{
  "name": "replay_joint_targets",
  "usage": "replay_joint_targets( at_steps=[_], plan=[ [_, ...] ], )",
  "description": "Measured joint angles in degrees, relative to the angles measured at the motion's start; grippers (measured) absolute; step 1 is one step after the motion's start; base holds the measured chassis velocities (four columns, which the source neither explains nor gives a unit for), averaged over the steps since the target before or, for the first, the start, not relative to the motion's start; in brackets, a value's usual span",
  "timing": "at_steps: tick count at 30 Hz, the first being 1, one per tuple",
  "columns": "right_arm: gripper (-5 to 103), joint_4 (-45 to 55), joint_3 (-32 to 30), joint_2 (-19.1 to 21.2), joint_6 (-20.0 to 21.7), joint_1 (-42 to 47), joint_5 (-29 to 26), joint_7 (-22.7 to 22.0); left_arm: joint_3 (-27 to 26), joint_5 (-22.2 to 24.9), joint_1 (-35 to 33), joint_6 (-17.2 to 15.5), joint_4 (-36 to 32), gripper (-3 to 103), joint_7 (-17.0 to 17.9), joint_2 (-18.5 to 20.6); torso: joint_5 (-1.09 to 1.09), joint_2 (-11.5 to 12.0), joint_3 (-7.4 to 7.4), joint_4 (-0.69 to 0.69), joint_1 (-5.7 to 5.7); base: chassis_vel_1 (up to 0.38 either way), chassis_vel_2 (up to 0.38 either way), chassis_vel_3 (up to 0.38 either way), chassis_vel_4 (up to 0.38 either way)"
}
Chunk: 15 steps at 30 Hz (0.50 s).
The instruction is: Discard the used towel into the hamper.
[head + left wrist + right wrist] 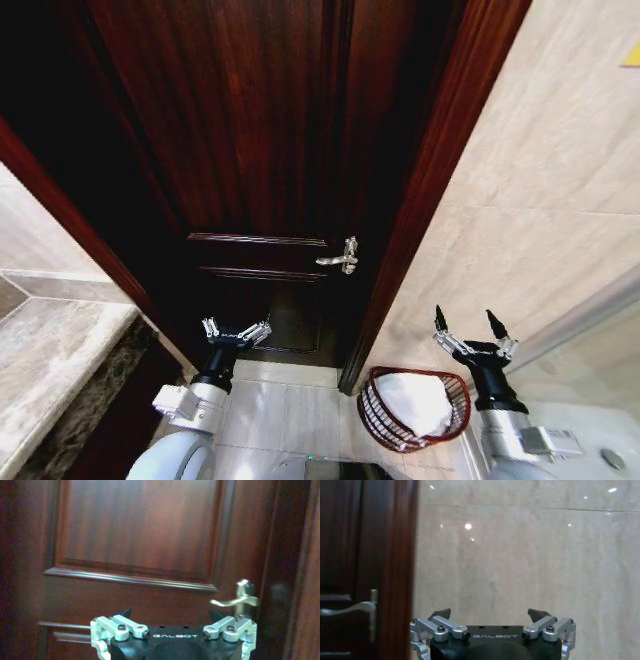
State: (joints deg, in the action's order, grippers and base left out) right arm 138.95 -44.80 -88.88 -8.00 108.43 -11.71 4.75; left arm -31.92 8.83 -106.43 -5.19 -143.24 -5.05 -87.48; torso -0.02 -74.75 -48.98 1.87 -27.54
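The hamper (415, 408) stands on the floor at the near right, against the tiled wall (540, 200) and just right of the door frame (430, 190); a white towel (415, 400) already lies inside it, heaped below the rim. Your right hand (470, 328) hovers above and just right of the hamper, fingers spread wide and holding nothing. Your left hand (236, 332) is raised before the dark door (260, 120), also wide and empty, below and left of the lever handle (342, 258).

The discard appears done: you should lift the right hand straight up, clear of the red rim, so no finger snags the lattice or tips the basket.

Count: one hamper, one towel, one door, one handle, two hands. A stone desk (50, 360) edge lies near left.
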Motion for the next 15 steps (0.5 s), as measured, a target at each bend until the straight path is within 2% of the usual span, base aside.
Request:
replay_joint_targets(
  at_steps=[7, 15],
  plan=[
    [100, 0.0, 0.0, 0.0, 0.0, 0.0, 0.0, 0.0, 0.0, 0.0, 0.0, 0.0, 0.0, 100, 0.0, 0.0, 0.04, 0.0, 0.00, 0.01, 0.00, -0.133, -0.157, 0.156, 0.152],
    [100, 0.0, 0.0, 0.0, 0.0, 0.0, 0.0, 0.0, 0.0, 0.0, 0.0, 0.0, 0.0, 100, 0.0, 0.0, 0.00, 0.0, 0.00, 0.01, -0.01, 0.006, -0.005, -0.002, -0.008]
  ],
)
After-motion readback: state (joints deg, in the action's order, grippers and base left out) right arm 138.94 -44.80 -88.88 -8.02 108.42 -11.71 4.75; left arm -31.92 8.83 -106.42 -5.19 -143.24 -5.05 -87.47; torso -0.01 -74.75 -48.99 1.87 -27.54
